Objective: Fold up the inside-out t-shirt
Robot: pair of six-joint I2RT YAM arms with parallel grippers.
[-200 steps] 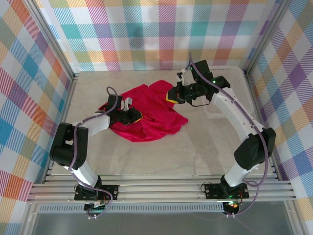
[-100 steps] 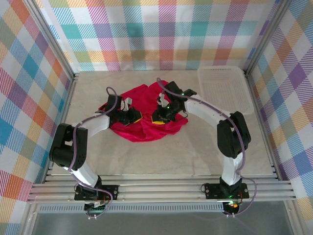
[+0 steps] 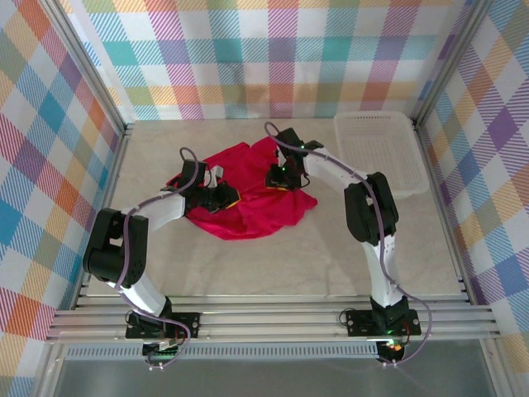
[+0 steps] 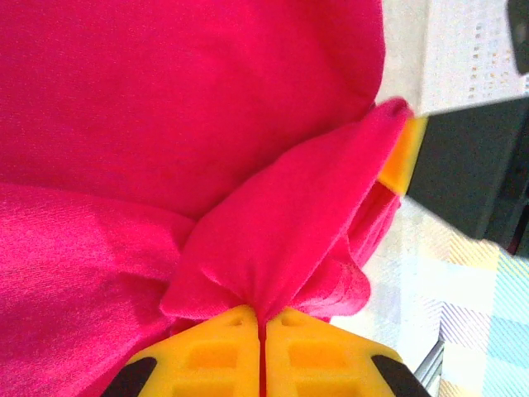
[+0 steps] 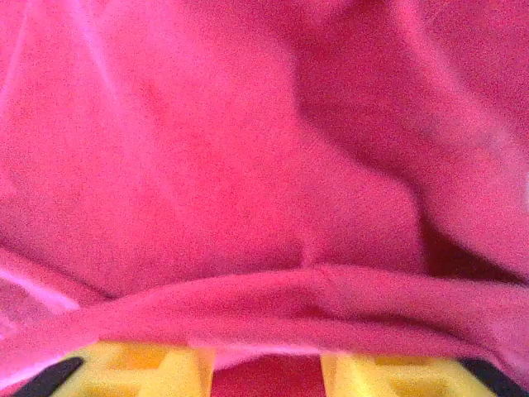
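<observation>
In the middle of the table [image 3: 331,248] we've got the red t-shirt [image 3: 269,211] lying crumpled, the left gripper [image 4: 262,327] pinched tight on a fold of its left side, the right gripper [image 5: 266,368] down on its far half, jaws apart, cloth draped across them

The pale table [image 3: 289,265] carries the crumpled red t-shirt [image 3: 256,211] and a white tray [image 3: 388,141].

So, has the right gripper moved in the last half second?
Yes. The right gripper shifted toward the far wall, from level with the white tray's near edge to alongside it.
</observation>
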